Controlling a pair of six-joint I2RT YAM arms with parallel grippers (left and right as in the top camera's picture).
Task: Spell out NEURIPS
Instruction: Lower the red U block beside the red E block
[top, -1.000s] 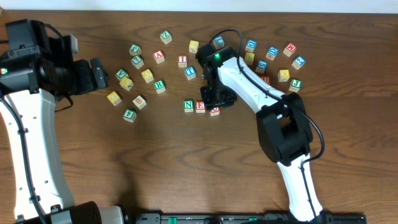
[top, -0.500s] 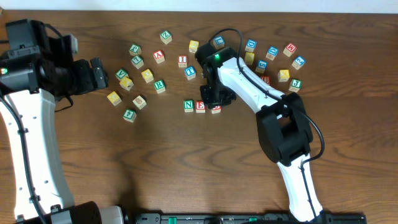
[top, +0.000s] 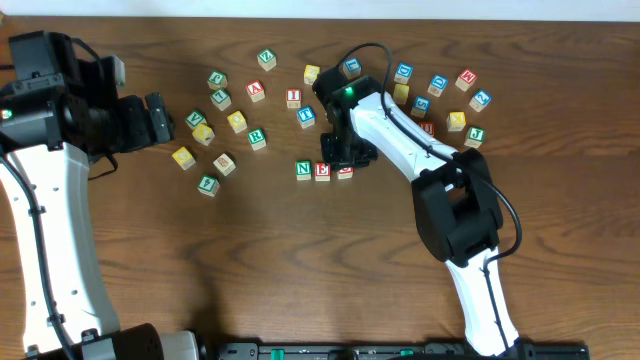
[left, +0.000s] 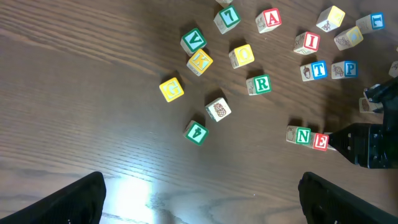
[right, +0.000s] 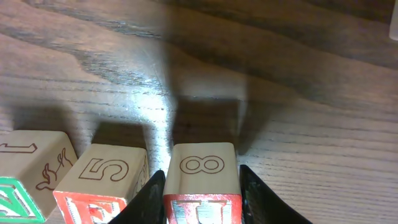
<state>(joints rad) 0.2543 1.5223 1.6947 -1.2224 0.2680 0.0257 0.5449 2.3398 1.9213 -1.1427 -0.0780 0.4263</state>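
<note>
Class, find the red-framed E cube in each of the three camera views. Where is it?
Overhead: E cube near the centre, second in the short row.
Left wrist: far right, below the middle.
Right wrist: bottom edge, left of centre, a 5 on its upper face.
Shared landmark: the green N cube beside it.

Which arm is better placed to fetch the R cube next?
Probably left: the left gripper is open and empty, facing the R cube; the right gripper grips the red-framed cube beside the E cube.
</note>
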